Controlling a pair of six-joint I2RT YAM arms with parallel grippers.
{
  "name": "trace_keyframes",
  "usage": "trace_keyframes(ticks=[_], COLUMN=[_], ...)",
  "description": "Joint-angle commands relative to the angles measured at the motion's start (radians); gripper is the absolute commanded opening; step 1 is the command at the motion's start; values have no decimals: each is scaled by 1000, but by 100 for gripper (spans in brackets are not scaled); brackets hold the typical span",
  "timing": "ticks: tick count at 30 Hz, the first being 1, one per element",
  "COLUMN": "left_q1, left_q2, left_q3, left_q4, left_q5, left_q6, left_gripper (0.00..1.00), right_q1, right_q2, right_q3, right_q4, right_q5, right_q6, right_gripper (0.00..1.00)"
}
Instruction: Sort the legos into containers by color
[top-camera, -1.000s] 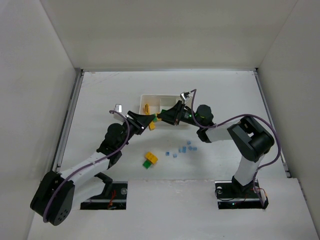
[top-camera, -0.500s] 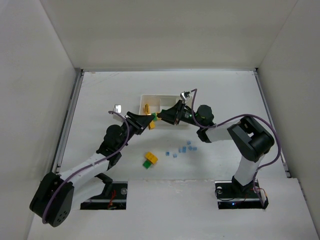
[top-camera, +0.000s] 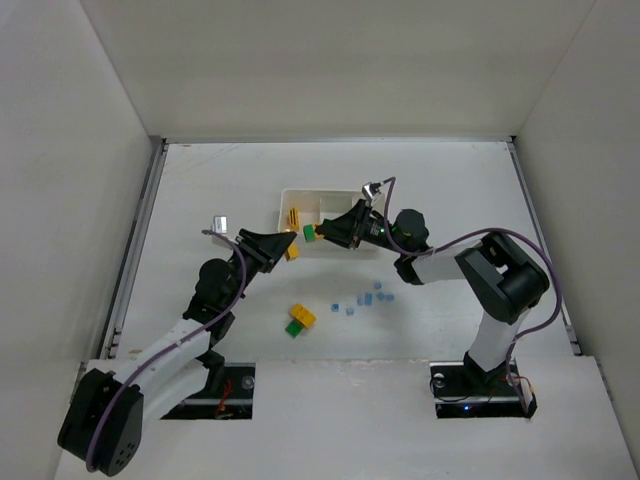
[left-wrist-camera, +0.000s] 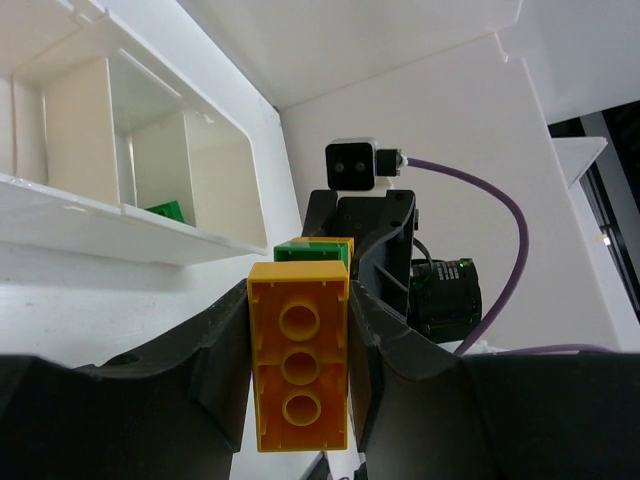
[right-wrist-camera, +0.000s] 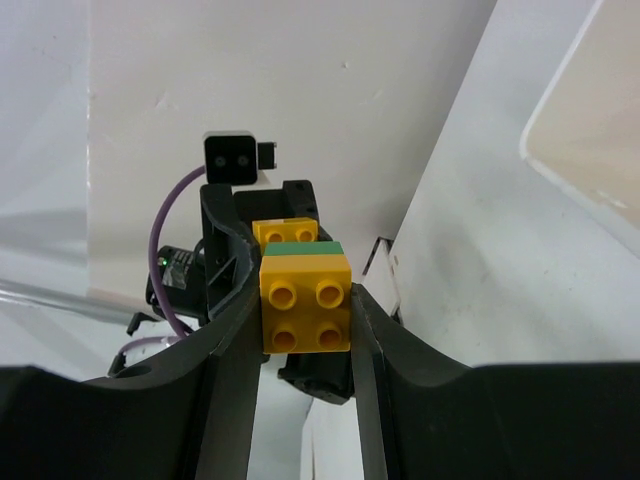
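Note:
My left gripper (top-camera: 284, 247) is shut on a long yellow brick (top-camera: 291, 248), held in the air at the front left corner of the white tray (top-camera: 300, 192); the brick's hollow underside faces the left wrist camera (left-wrist-camera: 299, 370). My right gripper (top-camera: 320, 232) is shut on a yellow-green pair (top-camera: 310, 232), with its yellow studs toward the right wrist camera (right-wrist-camera: 305, 305). The two held pieces face each other with a small gap between them. A yellow brick (top-camera: 293, 217) lies in the tray's left compartment. A green brick (left-wrist-camera: 165, 210) lies in another compartment.
Another yellow-green pair (top-camera: 299, 320) lies on the table in front of the tray. Several tiny light blue pieces (top-camera: 366, 298) are scattered to its right. White walls enclose the table on the left, the right and the far side.
My left arm has drawn back to the left with the yellow brick, which now stands apart from the yellow-green pair in my right gripper. The right gripper has barely moved.

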Motion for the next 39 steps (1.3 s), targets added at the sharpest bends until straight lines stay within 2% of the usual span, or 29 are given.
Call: trace_keyframes(ticks=[1,7,12,17,23,30,33,39], left_q1=[6,21,3,-6,-11,-45,-55,-65], left_q2=[-24,-7,71,180,364,527,587,622], left_q3=[-7,5,85,209,361,464,513,547], left_q4=[60,34,28,-14,-106,-156,-175,-195], left_q5=[5,13,2,-33,-119,-240,-269,-351], left_q6=[7,18,62,142,280,383,434,495], left_gripper=[5,6,8,9,10,14,19,42], right_q1=[-3,-20,-61,-114,-115,-115,-114,-98], right_q2=[-22,-47,-94,-197,-285,-322,-329,-329], right_q3=[19,8,-21,-65,-76,-70,-79,-90], right_q4=[57,41,-11,-156,-340,-421,-415,-409], right_q5=[11,8,14,45,106,136,134,134], right_q6=[-9,-20,-69,-183,-330,-407,-408,-413], right_gripper=[35,35,34,34,34,34,34,34])
